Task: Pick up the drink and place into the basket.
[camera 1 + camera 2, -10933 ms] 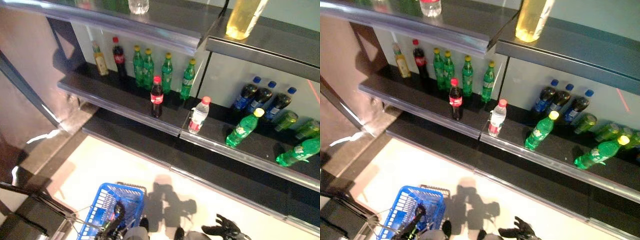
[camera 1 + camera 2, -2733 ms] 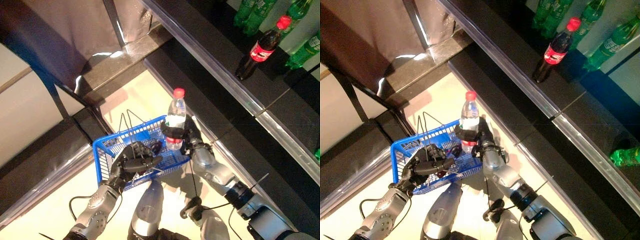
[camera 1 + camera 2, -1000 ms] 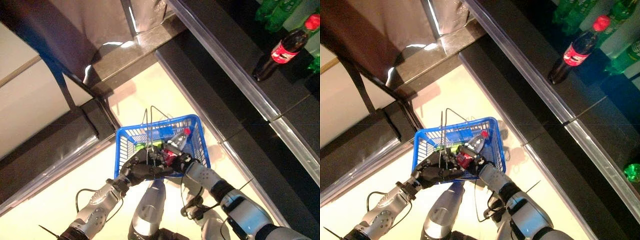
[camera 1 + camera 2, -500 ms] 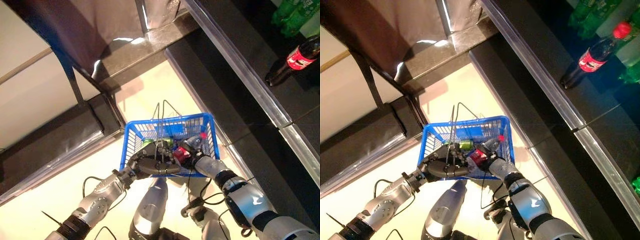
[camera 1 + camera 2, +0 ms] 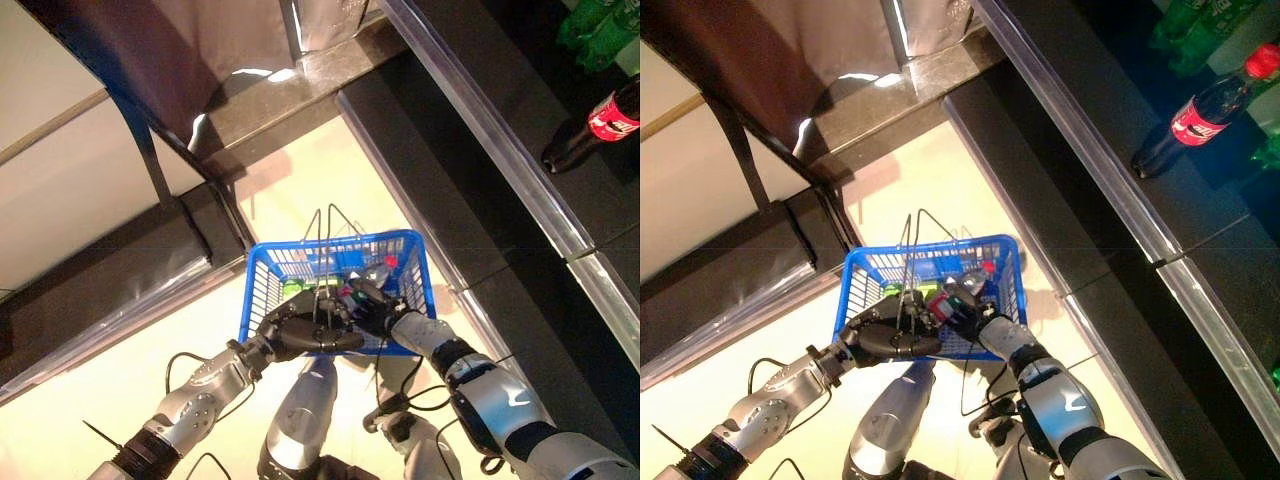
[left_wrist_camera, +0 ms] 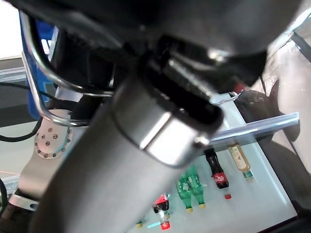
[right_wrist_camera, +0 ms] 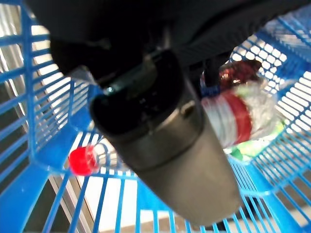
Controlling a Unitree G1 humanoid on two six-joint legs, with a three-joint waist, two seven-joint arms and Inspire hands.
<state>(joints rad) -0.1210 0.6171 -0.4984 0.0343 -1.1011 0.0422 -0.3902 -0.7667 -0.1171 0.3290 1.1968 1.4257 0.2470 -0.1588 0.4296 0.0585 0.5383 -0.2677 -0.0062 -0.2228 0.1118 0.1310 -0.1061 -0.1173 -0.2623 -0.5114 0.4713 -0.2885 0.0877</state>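
The drink, a clear bottle (image 5: 386,269) with a red cap and red label, lies on its side inside the blue wire basket (image 5: 330,243), its cap toward the basket's far right corner. In the right wrist view the bottle (image 7: 233,121) rests on the basket's mesh past my thumb. My right hand (image 5: 374,310) is inside the basket just behind the bottle, with its fingers loosely spread and not wrapped round it. My left hand (image 5: 300,335) is curled round the basket's wire handles (image 6: 34,73) at the near rim.
A green item (image 5: 923,291) also lies in the basket. To the right runs a dark shelf with a shiny front edge (image 5: 480,130), holding a cola bottle (image 5: 595,130) and green bottles (image 5: 600,20). A dark low ledge (image 5: 100,290) borders the pale floor on the left.
My right hand has let its fingers off the bottle, which now lies further in with its cap toward the far corner. The left hand keeps hold of the handles.
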